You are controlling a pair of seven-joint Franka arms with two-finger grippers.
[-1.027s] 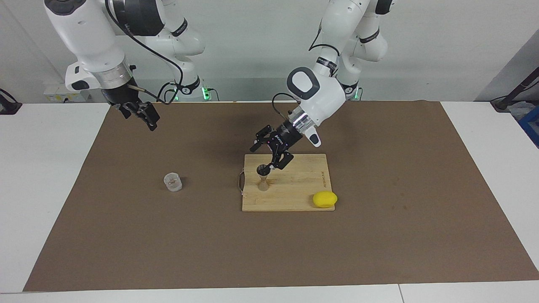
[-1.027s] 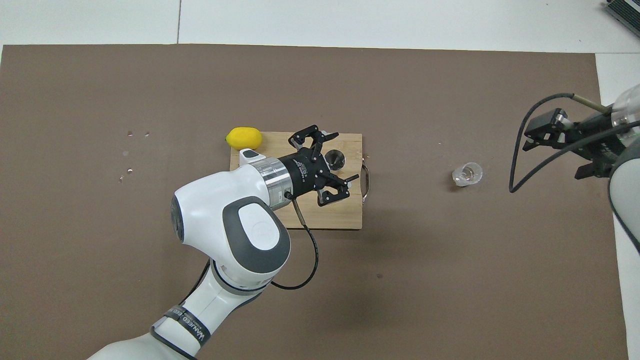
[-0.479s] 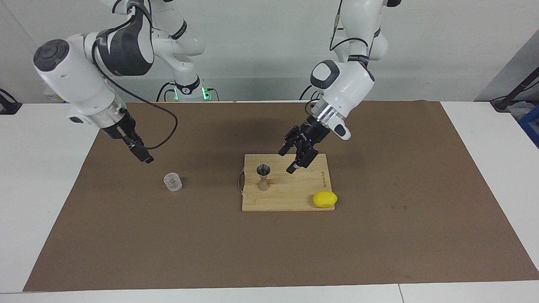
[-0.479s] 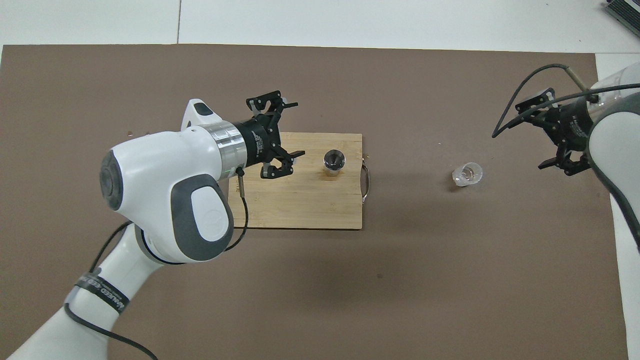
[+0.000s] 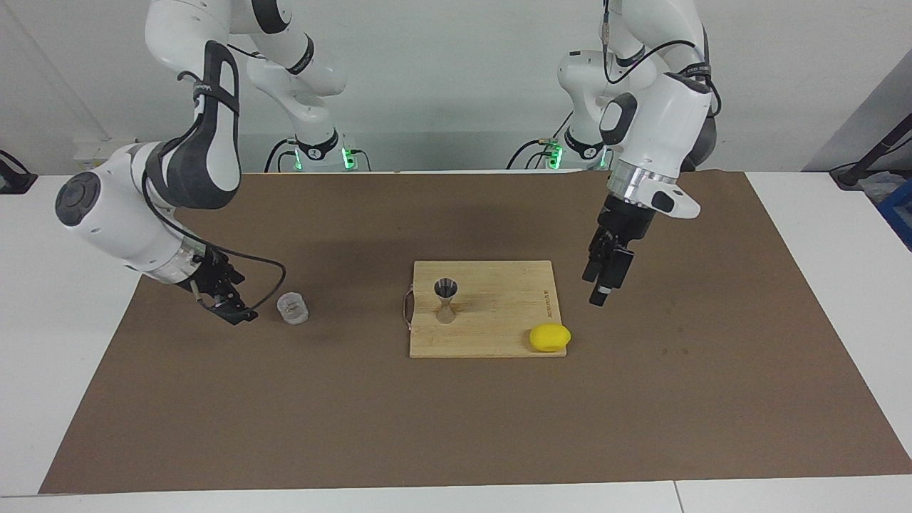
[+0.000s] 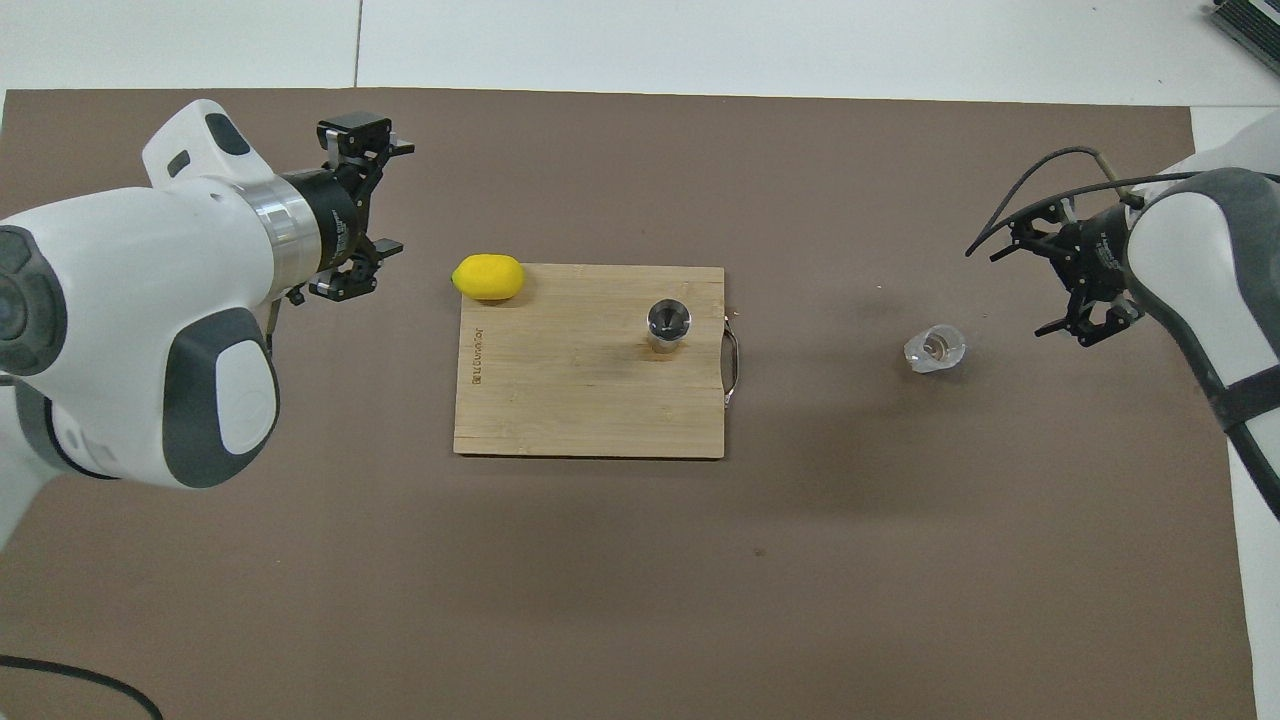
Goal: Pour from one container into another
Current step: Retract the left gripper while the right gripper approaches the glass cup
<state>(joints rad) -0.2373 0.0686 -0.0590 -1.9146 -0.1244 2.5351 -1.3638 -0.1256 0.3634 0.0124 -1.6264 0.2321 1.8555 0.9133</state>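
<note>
Reaching for the clear cup

Right gripper still well above the table, short of the cup, jaws open to grasp; left gripper clear of jigger, jaws open.

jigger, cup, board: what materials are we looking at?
Jigger: likely polished steel; shiny grey hourglass body with a reflective bowl. Cup: clear plastic or glass, can't tell which; the brown mat shows through its walls. Board: looks like bamboo or light wood, matte; visible grain strips, with a metal handle at one end.

Clear cup upright; jigger (steel) upright
</note>
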